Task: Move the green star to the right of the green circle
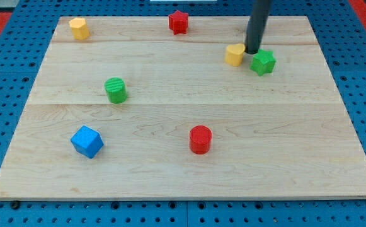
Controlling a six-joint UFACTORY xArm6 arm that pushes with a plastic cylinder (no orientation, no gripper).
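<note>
My tip (252,51), a bare rod end pinching nothing, sits between the green star block (263,62) and yellow heart block (235,55), far right on the wooden board (183,176). The green circle block (115,90) stands well left, with open wood between.
</note>
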